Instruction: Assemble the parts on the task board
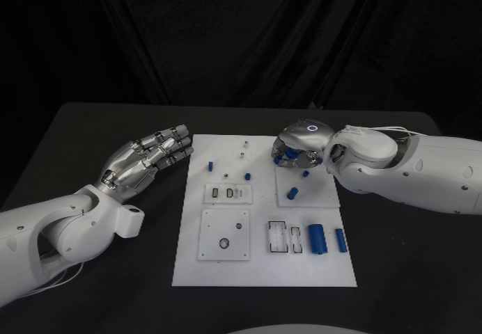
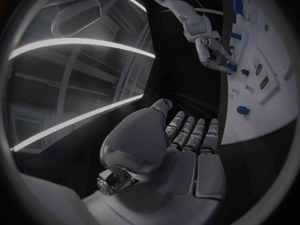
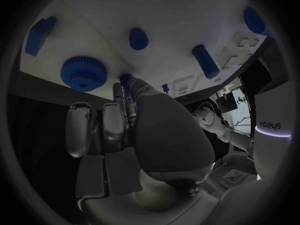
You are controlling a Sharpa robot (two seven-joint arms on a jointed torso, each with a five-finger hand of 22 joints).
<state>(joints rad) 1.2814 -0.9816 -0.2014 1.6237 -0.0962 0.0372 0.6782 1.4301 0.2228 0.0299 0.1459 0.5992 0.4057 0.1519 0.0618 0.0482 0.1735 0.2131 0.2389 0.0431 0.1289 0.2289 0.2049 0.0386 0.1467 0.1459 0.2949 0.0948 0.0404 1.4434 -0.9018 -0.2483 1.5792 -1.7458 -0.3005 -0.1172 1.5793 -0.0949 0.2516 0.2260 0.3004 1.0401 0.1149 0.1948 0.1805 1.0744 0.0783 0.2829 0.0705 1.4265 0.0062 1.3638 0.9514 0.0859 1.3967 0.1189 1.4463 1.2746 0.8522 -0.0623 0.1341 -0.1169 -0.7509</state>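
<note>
The right hand (image 1: 298,147) is pinching a blue part (image 3: 125,79) at the far end of the board (image 1: 263,271). The left hand (image 1: 149,158) is hovering beside the board, fingers spread, holding nothing.

The left hand (image 1: 149,158) hovers flat with fingers spread beside the task board (image 1: 263,275), while the right hand (image 1: 298,149) curls down over its far edge

Lettering on white casing (image 3: 274,126): a dark word, shown upside down in the right wrist view, apparently "sharpa", just above a glowing light ring.
Task board (image 1: 263,264): no printed text, numbers or labels legible.
Parts and both hands: no readable markings.
</note>
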